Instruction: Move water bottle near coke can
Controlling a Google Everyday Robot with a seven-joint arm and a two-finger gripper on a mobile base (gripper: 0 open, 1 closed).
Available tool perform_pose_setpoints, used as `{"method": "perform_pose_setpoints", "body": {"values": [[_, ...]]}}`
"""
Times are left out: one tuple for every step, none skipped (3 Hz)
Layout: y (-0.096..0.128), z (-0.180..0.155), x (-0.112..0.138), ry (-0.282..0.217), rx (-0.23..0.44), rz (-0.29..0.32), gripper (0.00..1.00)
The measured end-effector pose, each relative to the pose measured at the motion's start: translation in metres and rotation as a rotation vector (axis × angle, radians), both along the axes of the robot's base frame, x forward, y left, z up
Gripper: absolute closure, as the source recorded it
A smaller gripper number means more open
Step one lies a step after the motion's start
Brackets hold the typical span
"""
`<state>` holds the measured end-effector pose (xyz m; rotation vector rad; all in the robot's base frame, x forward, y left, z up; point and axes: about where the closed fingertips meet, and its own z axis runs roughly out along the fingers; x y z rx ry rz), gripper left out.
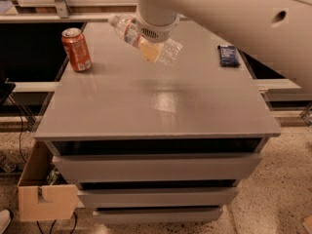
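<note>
The water bottle [127, 29], clear crinkly plastic with a white, blue and red label band, is held tilted above the back of the grey tabletop [156, 101]. My gripper [150, 50] is shut on the water bottle around its middle; a pale finger [151, 52] shows below the white wrist. The bottle's base sticks out to the right [170, 50], its neck to the upper left. The coke can [76, 49], orange-red with a silver top, stands upright near the table's left edge, left of the bottle.
A small dark blue packet [228, 55] lies near the table's right edge. Grey drawers [156, 167] sit below the tabletop. A cardboard box [44, 194] stands on the floor at lower left. Shelving rails [58, 4] run behind the table.
</note>
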<state>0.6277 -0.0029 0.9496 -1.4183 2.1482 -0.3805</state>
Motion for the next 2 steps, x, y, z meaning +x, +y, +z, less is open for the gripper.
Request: {"method": "perform_pose_setpoints", "body": {"values": [[0.026, 0.002, 0.01, -0.037, -0.046, 0.145, 1.0], [0.054, -0.005, 0.011, -0.045, -0.07, 0.303, 1.0]]}}
